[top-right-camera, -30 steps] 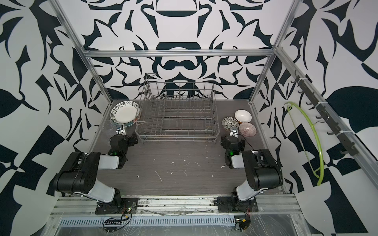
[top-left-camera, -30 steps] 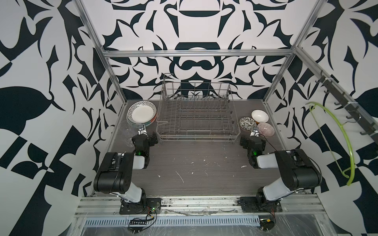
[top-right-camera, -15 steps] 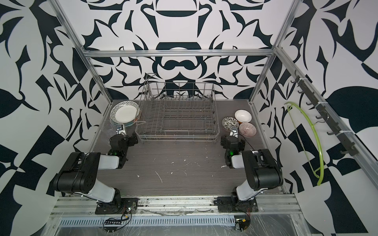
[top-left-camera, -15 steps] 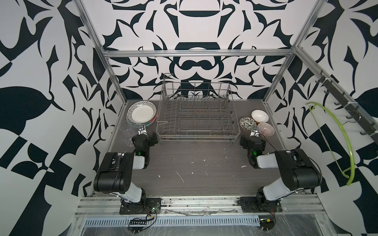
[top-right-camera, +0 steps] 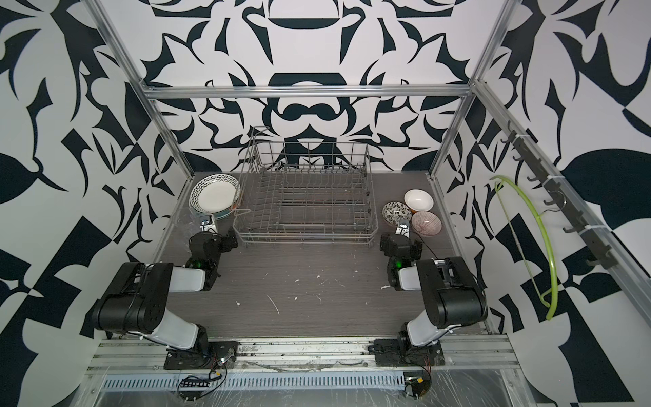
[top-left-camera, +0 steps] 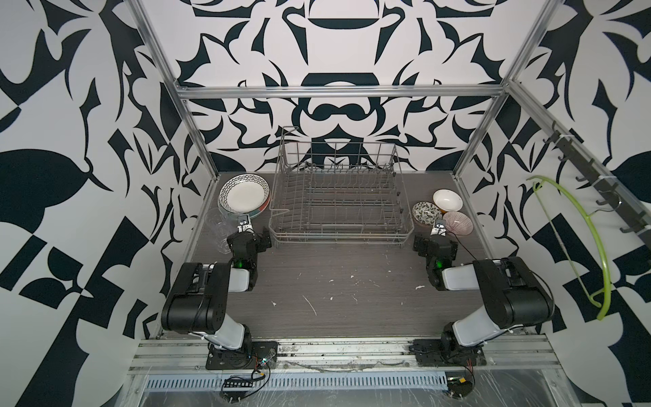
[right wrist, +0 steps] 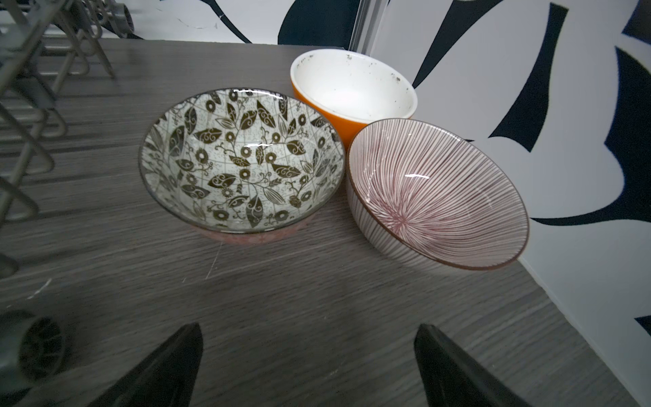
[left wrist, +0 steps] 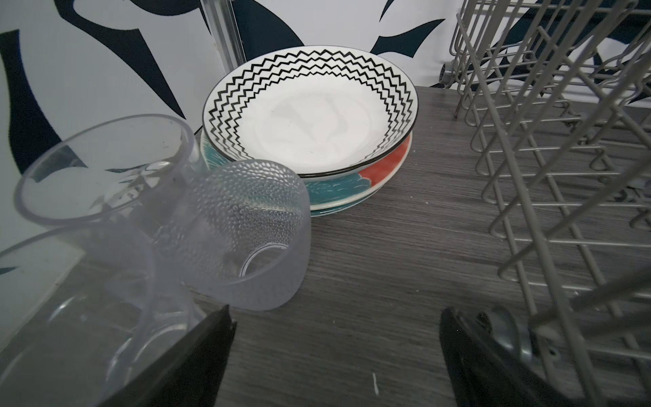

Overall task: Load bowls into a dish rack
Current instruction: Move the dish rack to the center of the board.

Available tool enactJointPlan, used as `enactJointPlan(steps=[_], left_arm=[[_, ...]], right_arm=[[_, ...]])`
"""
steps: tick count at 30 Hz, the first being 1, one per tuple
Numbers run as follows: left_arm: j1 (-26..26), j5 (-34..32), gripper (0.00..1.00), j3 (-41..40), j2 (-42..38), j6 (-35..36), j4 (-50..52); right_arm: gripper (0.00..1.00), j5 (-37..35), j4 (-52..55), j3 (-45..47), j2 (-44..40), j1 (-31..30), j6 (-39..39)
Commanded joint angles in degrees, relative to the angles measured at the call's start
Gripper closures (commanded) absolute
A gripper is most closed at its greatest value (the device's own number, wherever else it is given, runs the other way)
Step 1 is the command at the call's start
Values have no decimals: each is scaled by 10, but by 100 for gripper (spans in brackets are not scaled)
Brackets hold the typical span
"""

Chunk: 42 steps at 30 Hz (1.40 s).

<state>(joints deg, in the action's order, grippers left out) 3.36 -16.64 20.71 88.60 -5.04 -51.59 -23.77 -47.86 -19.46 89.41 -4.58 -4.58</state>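
Both my hands stand fully open and empty: the right hand (right wrist: 308,331) just short of the floral bowl (right wrist: 241,162), the left hand (left wrist: 334,312) beside the dish rack (top-left-camera: 338,204); the rack holds nothing, and all three bowls crowd the desk's (top-left-camera: 334,282) right edge near its far corner; pinching the floral rim could shove the striped bowl (right wrist: 436,193) or orange bowl (right wrist: 352,88) into the wall (right wrist: 528,105), or tip one.

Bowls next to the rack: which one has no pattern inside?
The orange bowl, plain white inside. The floral bowl has leaves and flowers inside, and the pinkish bowl has thin stripes.
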Motion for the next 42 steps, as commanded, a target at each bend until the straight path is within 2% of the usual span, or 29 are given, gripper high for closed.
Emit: enactJointPlan(steps=[1,19,26,34,42], left_arm=[[0,5,1,0,0,4,-10],[0,6,1,-1,-1,4,-11],[1,27,1,6,-20,13,14],[2,52,1,2,-105,25,88],[18,63,1,2,-257,27,219]], right_arm=[[0,-5,-17,-14,-15,-2,-6],[0,-5,-19,-11,-16,-2,-6],[0,-8,-25,-7,-19,-3,-7],[0,9,-26,0,-31,-3,3],[0,10,-26,3,-43,-3,9]])
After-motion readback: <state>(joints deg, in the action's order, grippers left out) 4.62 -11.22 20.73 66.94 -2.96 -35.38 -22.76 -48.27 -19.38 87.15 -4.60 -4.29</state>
